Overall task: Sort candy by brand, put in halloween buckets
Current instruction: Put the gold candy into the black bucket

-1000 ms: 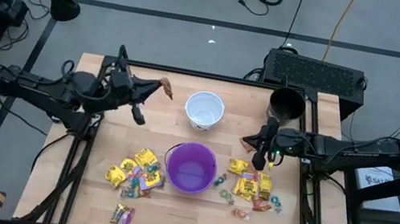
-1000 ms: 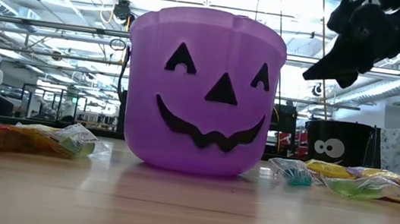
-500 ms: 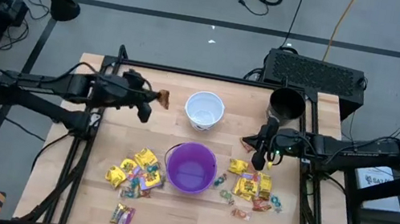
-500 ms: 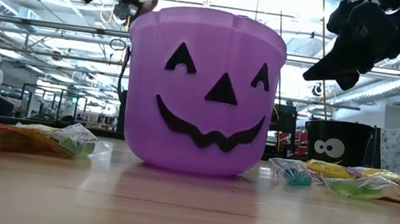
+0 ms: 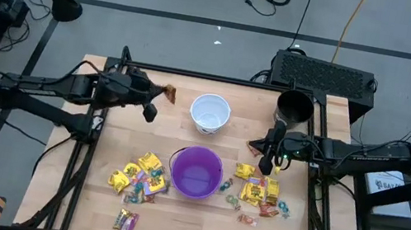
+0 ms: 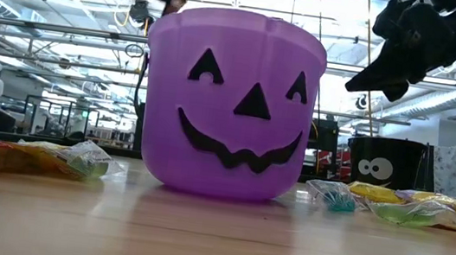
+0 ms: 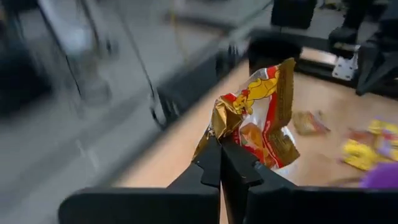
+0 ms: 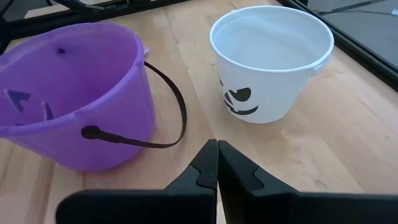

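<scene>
Fingers of the left gripper [image 7: 219,163] are pinched tight on the lower edge of a candy packet [image 7: 261,118], a crinkled foil wrapper in gold, red and white that stands up out of the grip. In the high view this gripper [image 5: 161,92] hangs over the worktop [image 5: 170,226] just beside the white bucket [image 5: 210,112], which I judge to be the drop target. Near the black bucket [image 5: 295,106], the right gripper [image 8: 217,163] waits with its fingers pressed together and empty. A smooth purple bucket [image 5: 196,172], a moulded plastic pail with a jack-o'-lantern face, sits between two loose scatters of candy [image 5: 140,179], mostly glossy yellow packets lying flat on the pale wood.
</scene>
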